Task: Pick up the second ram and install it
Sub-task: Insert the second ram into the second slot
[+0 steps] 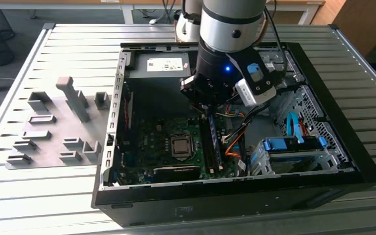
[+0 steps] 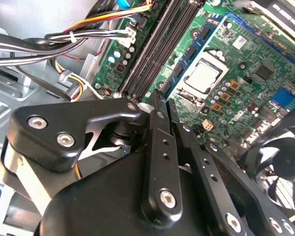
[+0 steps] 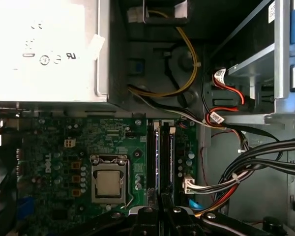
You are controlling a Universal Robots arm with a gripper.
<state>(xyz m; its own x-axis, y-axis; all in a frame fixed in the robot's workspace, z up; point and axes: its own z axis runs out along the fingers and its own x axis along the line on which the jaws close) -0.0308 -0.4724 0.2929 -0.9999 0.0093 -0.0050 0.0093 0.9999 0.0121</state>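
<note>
Pincer [image 2: 160,105] narrowed onto the second ram [image 1: 213,142] over the motherboard [image 3: 69,147] slots: light, stiff, fragile (hold the long edges, not the chips).

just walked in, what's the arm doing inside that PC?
The arm's gripper is down inside the open computer case, right over the motherboard and its memory slots, beside the processor socket. In the exterior view a blue RAM stick stands in the slot just below the gripper. The jaws look closed together at one end of the slots in the second wrist view. Whether the stick is fully seated cannot be told.
</note>
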